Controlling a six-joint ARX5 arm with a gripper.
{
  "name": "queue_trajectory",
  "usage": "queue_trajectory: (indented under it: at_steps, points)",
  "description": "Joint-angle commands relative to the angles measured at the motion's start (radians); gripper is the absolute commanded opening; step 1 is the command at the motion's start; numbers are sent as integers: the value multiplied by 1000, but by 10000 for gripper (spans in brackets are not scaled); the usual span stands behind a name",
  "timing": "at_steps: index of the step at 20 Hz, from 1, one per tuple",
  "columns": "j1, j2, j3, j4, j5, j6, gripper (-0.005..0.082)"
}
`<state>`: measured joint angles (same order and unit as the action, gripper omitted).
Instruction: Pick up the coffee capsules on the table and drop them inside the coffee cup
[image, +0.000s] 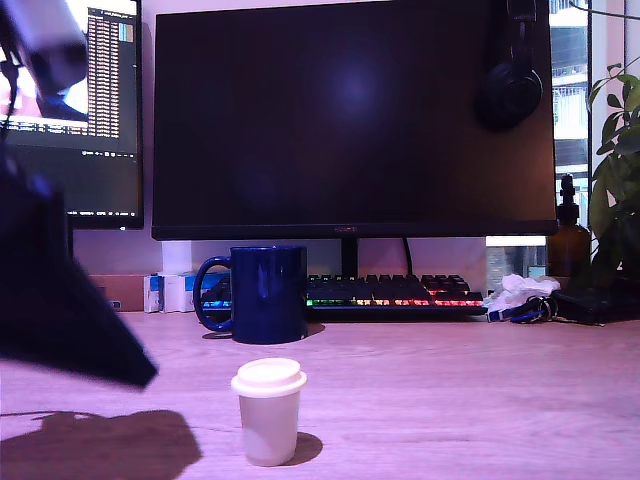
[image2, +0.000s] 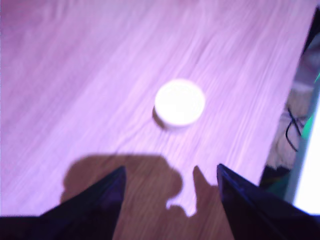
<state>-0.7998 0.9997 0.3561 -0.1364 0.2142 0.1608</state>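
The cream-white capsule stands upright on the wooden counter, rimmed top upward, in front of the dark blue coffee cup and a little nearer the camera, apart from it. No blue capsule shows in either view; whether it is already in the cup or out of frame cannot be told. The cup stands upright with its loop handle toward the exterior view's left, and behind it lie a lit keyboard and a large dark monitor. To the exterior view's left of the capsule, well apart from it and raised off the counter, hangs the dark bulk of the arm; its hand appears in the wrist view as two dark tips spread wide with nothing between them, the capsule lying ahead of the gap and somewhat blurred. The step in hand looks to be the approach to this capsule. To do it well, I would bring the hand over until the capsule sits centred between the two tips, keep the tips spread until they straddle the tapered body below the rim, then close gently: the pod is light and narrow at the base, so a glancing touch from one tip would likely tip or skid it toward the cup.
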Motion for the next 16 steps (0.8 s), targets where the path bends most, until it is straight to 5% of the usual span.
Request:
queue_trajectory:
  at_steps: [1,5,10,16]
  points:
    - [2,16,-18,39,3,32,528]
    - [6,56,-18,87,6,37,528]
    - [6,69,-18,122,80,68,528]
    - [6,105,-17,151,85,74,528]
